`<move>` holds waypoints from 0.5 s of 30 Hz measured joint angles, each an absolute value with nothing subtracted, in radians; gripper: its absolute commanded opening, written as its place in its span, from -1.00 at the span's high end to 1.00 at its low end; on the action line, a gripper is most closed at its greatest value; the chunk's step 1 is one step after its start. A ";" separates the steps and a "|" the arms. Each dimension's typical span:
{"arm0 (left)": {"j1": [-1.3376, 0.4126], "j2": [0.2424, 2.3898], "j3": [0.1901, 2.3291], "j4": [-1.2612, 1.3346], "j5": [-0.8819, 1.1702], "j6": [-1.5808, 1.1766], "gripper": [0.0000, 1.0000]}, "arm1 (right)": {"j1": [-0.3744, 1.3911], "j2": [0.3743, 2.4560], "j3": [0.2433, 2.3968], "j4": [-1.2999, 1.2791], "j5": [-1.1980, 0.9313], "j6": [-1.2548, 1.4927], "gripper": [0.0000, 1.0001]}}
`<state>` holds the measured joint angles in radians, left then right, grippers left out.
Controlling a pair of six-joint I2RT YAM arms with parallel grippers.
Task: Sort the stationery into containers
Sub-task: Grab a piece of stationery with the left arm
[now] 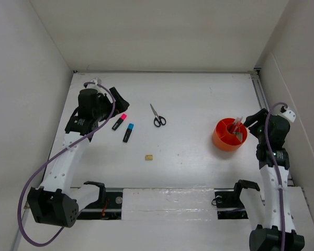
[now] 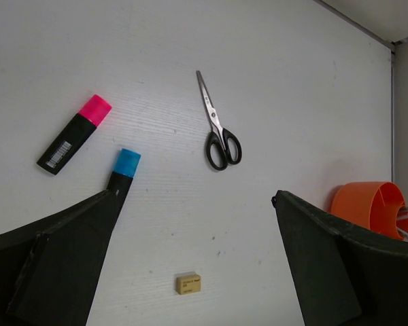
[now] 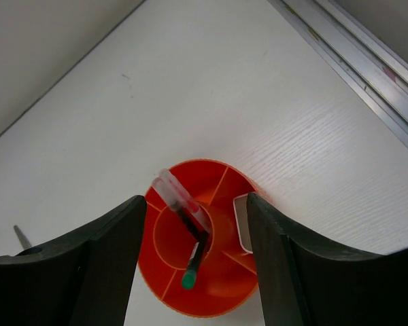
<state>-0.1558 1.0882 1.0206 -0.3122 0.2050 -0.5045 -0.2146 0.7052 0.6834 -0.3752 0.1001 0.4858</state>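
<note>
1. Right gripper [image 3: 196, 204] hangs just above the orange cup [image 3: 217, 295], its dark fingers spread and pinching nothing.
2. Inside the cup, two pens [image 3: 185, 209] lean together near the centre, and a greyish-white piece [image 3: 243, 221] stands in a side compartment.
3. Left gripper [image 2: 196, 197] hovers over the far left of the table [image 1: 199, 104], jaws wide apart and empty.
4. Near it lie the pink-black marker [image 2: 75, 134] and the blue-black marker [image 2: 122, 173], close together but not touching.
5. Scissors [image 2: 217, 129] lie closed mid-table, and the tan eraser [image 2: 188, 283] sits nearer the arm bases, apart from everything else.
6. At the right side of the table, the cup stands well apart from these loose items.
</note>
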 measured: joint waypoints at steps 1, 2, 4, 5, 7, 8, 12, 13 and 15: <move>-0.156 1.091 1.021 -0.313 0.197 -0.505 -0.98 | -0.215 0.691 0.696 -0.383 0.096 0.485 -0.34; -0.156 1.093 1.021 -0.314 0.184 -0.505 -0.98 | -0.215 0.675 0.706 -0.388 0.090 0.484 -0.34; -0.156 1.099 1.021 -0.320 0.163 -0.504 -0.98 | -0.215 0.650 0.734 -0.404 0.073 0.480 -0.34; -0.156 1.103 1.021 -0.324 0.153 -0.505 -0.98 | -0.215 0.640 0.749 -0.410 0.064 0.475 -0.34; -0.156 1.110 1.021 -0.330 0.130 -0.505 -0.98 | -0.215 0.624 0.773 -0.414 0.020 0.466 -0.34; -0.156 1.113 1.021 -0.333 0.117 -0.505 -0.98 | -0.215 0.617 0.783 -0.415 -0.010 0.459 -0.34; -0.156 1.152 1.021 -0.352 0.084 -0.505 -0.98 | -0.170 0.635 0.824 -0.417 -0.174 0.428 -0.28; -0.156 1.163 1.021 -0.357 0.079 -0.505 -0.98 | -0.102 0.662 0.841 -0.416 -0.209 0.415 -0.28; -0.162 1.176 1.021 -0.368 0.066 -0.505 -0.98 | -0.003 0.698 0.859 -0.424 -0.208 0.399 -0.28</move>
<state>-0.1616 1.1763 1.0210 -0.3683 0.0662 -0.5049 -0.0032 0.6975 0.8585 -0.4240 -0.2085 0.3988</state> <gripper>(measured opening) 0.990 0.644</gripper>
